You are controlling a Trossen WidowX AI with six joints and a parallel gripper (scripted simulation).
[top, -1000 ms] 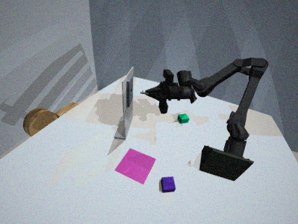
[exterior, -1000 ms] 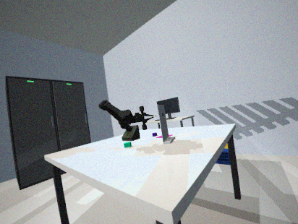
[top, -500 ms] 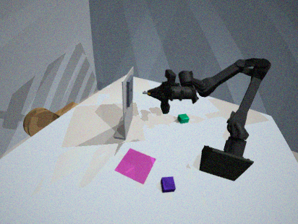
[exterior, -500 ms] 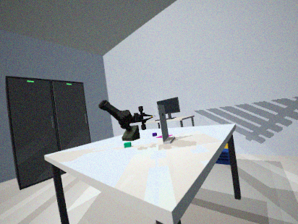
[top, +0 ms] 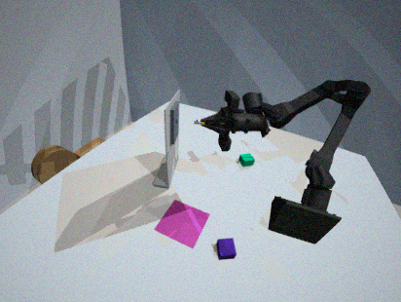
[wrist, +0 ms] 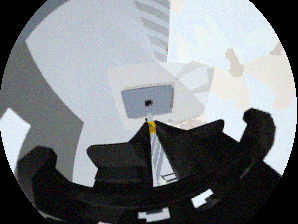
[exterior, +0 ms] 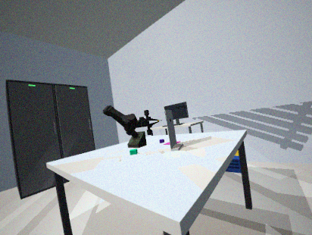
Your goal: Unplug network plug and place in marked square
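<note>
Tool (top: 200,123) grips the plug (wrist: 158,156), apparently clear of the panel (top: 171,136) ahead; carrying is underway, next swinging down toward the marked square (top: 182,223) below.

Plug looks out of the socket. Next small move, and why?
Probably carry it toward the magenta square and lower. The gripper is shut on the plug, whose tip sits apart from the upright panel, and the socket shows empty in the wrist view. The square lies nearer the camera.
</note>
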